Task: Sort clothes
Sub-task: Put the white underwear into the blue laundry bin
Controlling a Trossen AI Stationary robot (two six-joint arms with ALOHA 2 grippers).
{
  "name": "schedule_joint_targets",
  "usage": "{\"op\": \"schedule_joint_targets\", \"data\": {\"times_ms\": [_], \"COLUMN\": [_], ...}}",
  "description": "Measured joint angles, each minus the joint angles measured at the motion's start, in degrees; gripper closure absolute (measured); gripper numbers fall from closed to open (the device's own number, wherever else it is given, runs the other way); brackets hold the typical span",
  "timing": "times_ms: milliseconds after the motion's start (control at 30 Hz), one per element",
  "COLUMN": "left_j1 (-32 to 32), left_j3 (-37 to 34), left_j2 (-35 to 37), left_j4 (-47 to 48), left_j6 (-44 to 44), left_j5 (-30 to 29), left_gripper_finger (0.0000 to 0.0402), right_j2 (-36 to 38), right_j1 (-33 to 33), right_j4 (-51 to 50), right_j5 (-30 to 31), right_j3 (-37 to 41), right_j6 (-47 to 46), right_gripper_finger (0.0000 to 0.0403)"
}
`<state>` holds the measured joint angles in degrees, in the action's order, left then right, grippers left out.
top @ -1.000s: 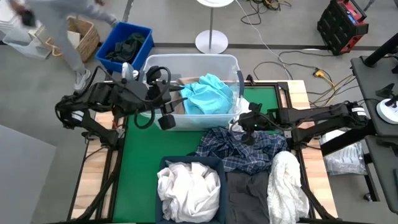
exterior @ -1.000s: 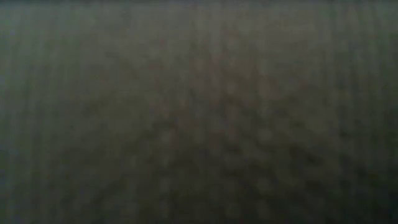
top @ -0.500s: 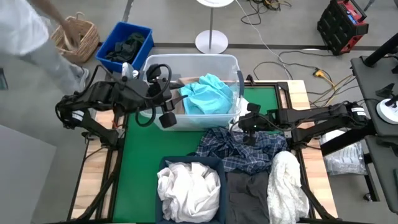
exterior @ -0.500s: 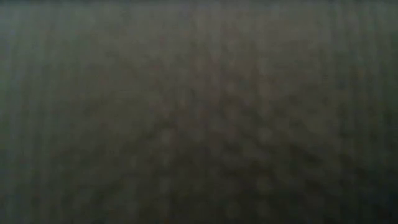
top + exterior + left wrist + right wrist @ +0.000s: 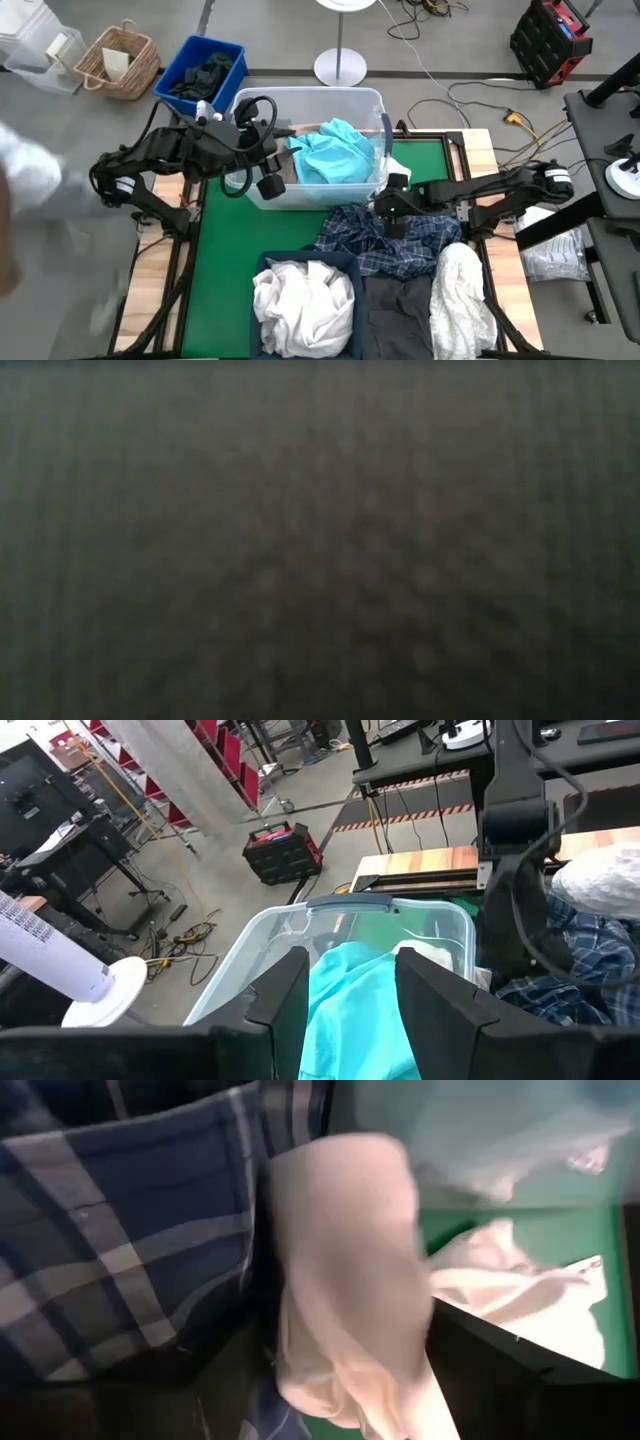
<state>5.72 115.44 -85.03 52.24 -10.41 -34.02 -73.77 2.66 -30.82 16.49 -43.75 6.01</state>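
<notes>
On the counter, a strip of bare green mat lay open along the left side, while the near edge was crowded by a navy fabric bin holding white garments, a dark grey garment and a white fleecy garment. The clear plastic tub stood at the far edge with the teal garment piled inside. The left pincer hung over the tub's left wall, its fingers parted a little with teal cloth showing between them. The right pincer sat low between the tub's near wall and the blue-and-white plaid shirt; it was parted. The right wrist view showed a pale beige garment lying against the plaid. The low view was dark throughout.
</notes>
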Motion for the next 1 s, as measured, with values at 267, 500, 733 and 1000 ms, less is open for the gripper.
{"op": "schedule_joint_targets", "data": {"times_ms": [267,500,733,1000], "left_j1": [0.0,0.0,0.0,0.0], "left_j3": [0.0,0.0,0.0,0.0], "left_j2": [0.0,0.1,0.1,0.1], "left_j4": [0.0,0.0,0.1,0.1], "left_j6": [0.0,0.0,-0.1,-0.5], "left_j5": [0.0,0.0,0.0,0.1], "left_gripper_finger": [0.0271,0.0271,0.0271,0.0271], "right_j2": [-2.6,1.4,7.3,15.4], "right_j1": [0.0,0.0,0.0,-1.4], "right_j4": [-0.4,-5.9,-14.9,-21.6], "right_j5": [0.0,0.1,3.1,1.5], "right_j3": [-0.4,-2.2,-5.8,-17.7], "right_j6": [-1.5,-3.0,-7.1,-13.5], "right_gripper_finger": [0.0262,0.0382,0.0388,0.0389]}}
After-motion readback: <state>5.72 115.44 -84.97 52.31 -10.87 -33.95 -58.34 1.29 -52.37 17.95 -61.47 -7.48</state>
